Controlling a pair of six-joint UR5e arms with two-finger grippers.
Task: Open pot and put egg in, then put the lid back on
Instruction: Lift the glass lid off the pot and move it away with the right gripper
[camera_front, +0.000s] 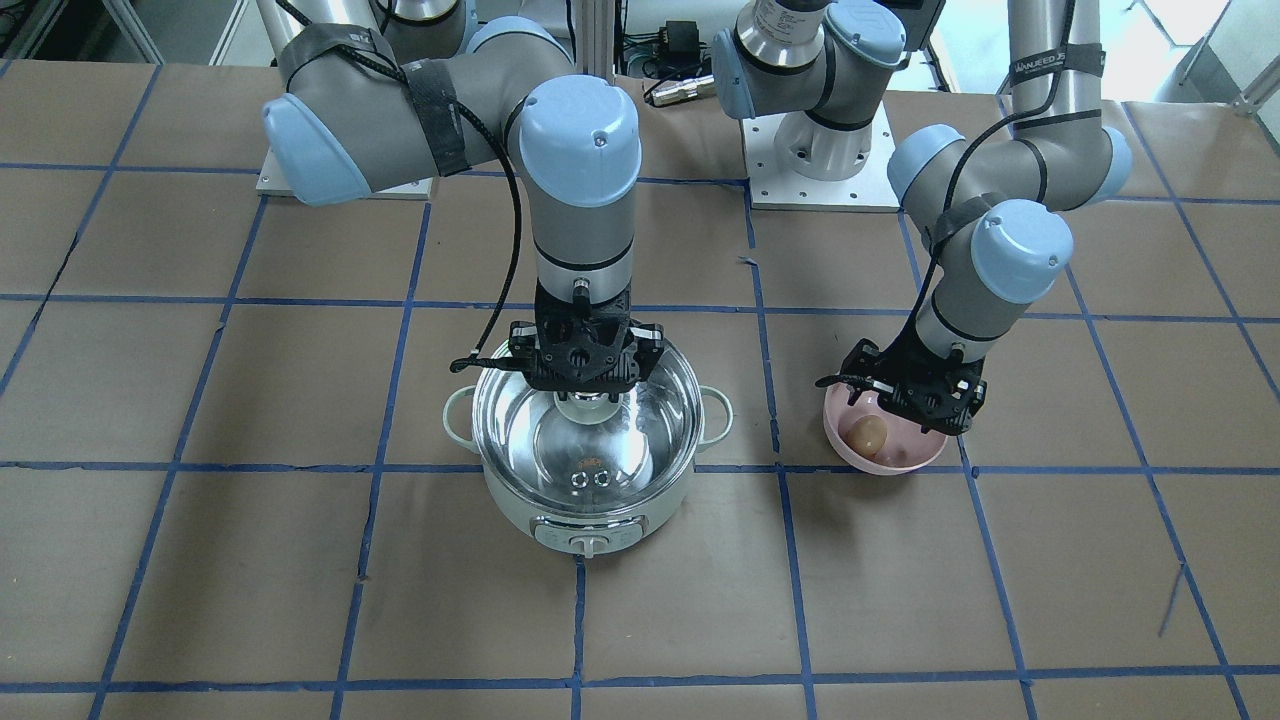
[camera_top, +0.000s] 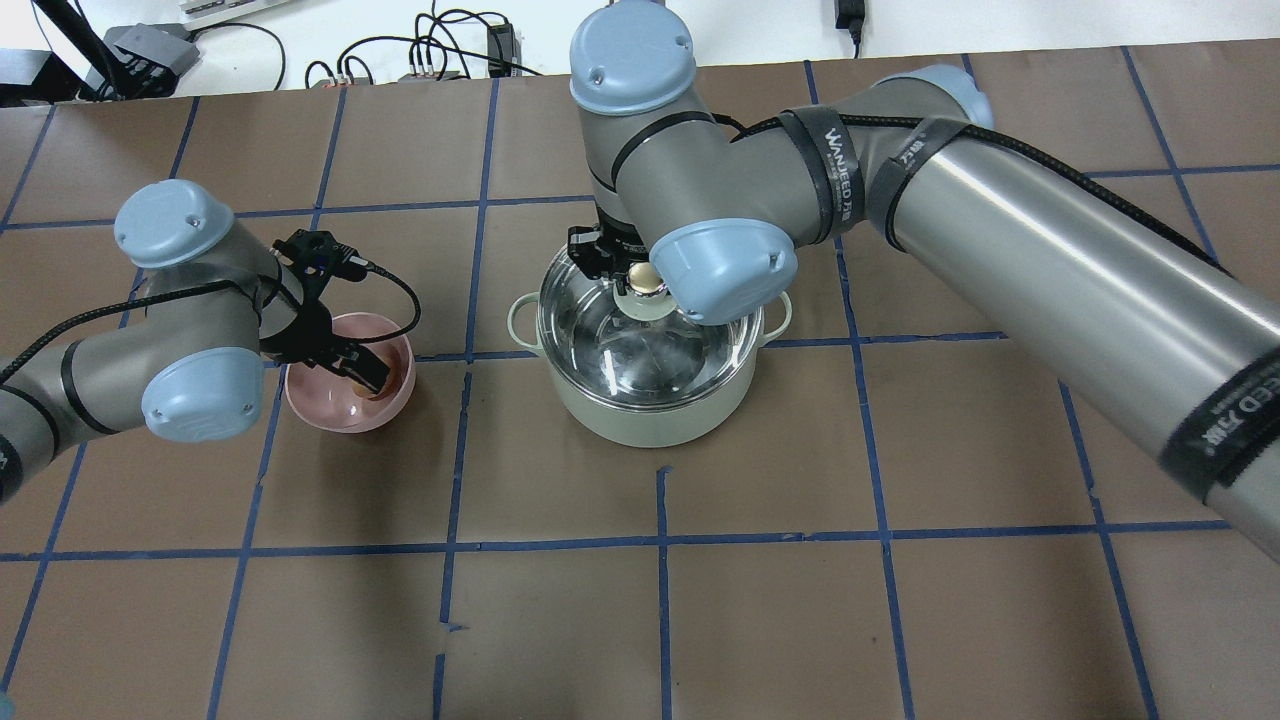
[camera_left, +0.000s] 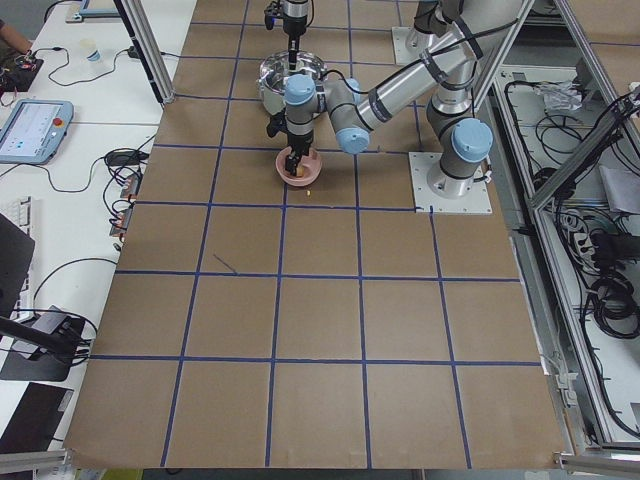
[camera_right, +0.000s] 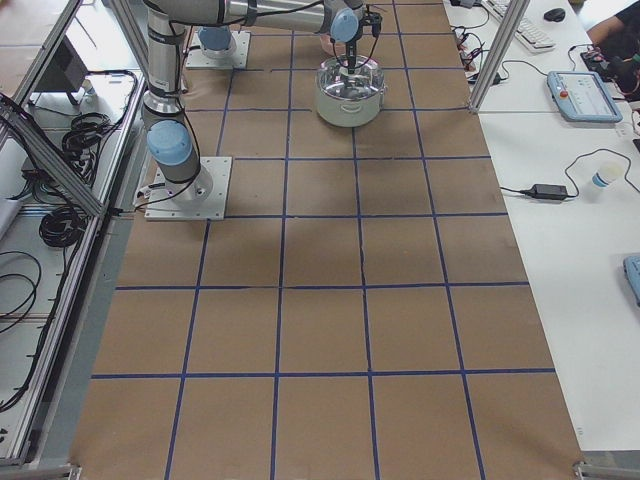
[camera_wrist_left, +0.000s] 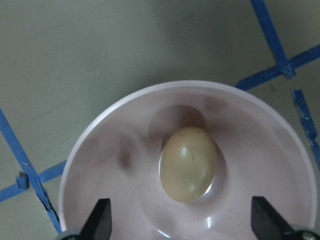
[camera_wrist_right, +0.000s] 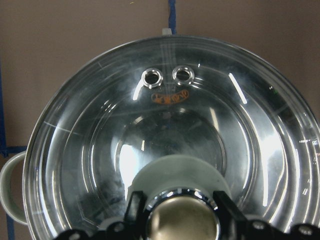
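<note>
The mint-green pot (camera_front: 590, 522) stands mid-table with the clear glass lid (camera_front: 585, 452) on it. My right gripper (camera_front: 587, 385) is directly above it, shut on the lid's tan knob (camera_top: 645, 280). The right wrist view shows the knob between the fingers (camera_wrist_right: 135, 210) and the two vent holes further out. The brown egg (camera_wrist_left: 188, 162) lies in a pink bowl (camera_wrist_left: 100, 131). My left gripper (camera_wrist_left: 182, 217) is open just above the bowl, with a finger on either side of the egg and not touching it. The egg also shows in the front view (camera_front: 865, 432).
The pink bowl (camera_front: 885, 458) sits about one grid square from the pot (camera_top: 650, 415), on my left. The table is brown paper with blue tape lines. Both arm bases stand at the robot's edge of the table. Cables and gear lie beyond the far edge.
</note>
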